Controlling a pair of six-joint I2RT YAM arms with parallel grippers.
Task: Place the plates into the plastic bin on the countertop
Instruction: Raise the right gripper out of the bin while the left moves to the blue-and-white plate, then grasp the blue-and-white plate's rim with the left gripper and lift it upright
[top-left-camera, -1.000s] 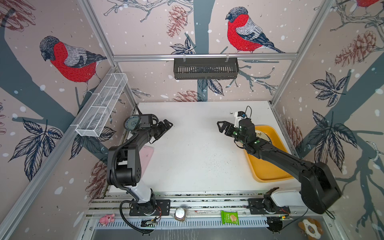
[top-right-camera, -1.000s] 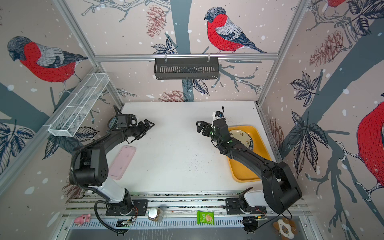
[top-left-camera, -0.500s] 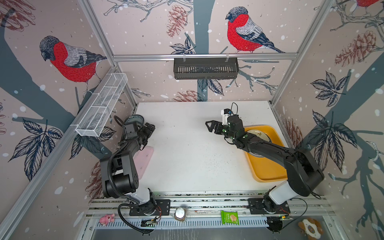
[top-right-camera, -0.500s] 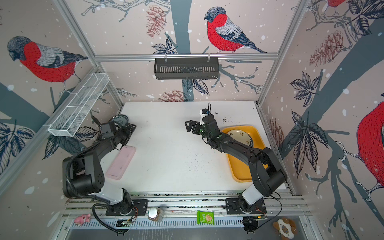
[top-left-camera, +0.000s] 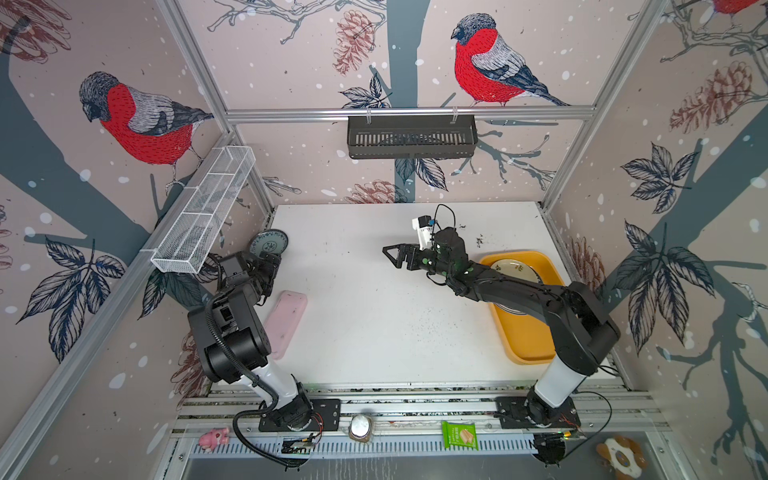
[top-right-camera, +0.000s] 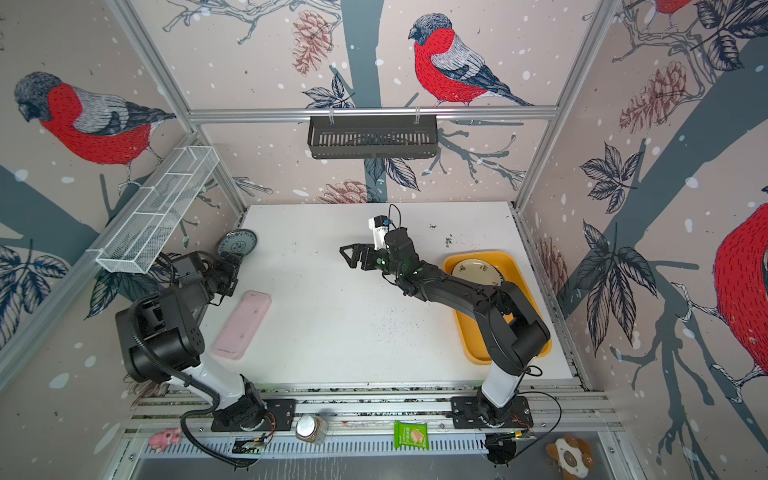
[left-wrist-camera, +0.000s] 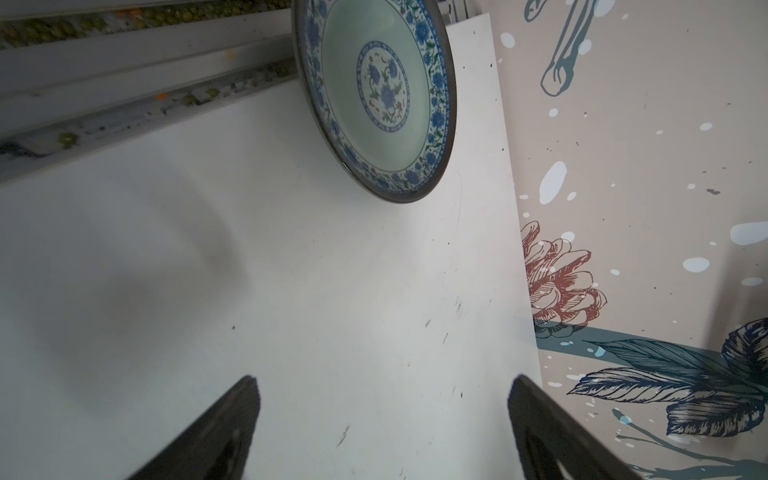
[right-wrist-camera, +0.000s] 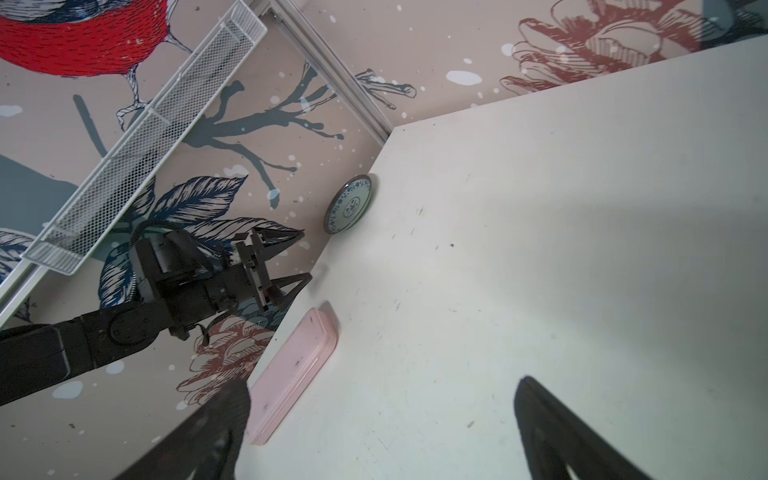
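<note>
As one plate (top-left-camera: 269, 243) leans, one cream plate's (top-left-camera: 512, 269) binned.

The right arm (top-left-camera: 519, 291) crosses the plastic bin (top-left-camera: 528, 345), covering part of the cream plate (top-left-camera: 513, 269) (its near rim shows below the arm in the top left view); the blue-patterned plate (left-wrist-camera: 374, 104) runs off the left wrist view's edge.
</note>
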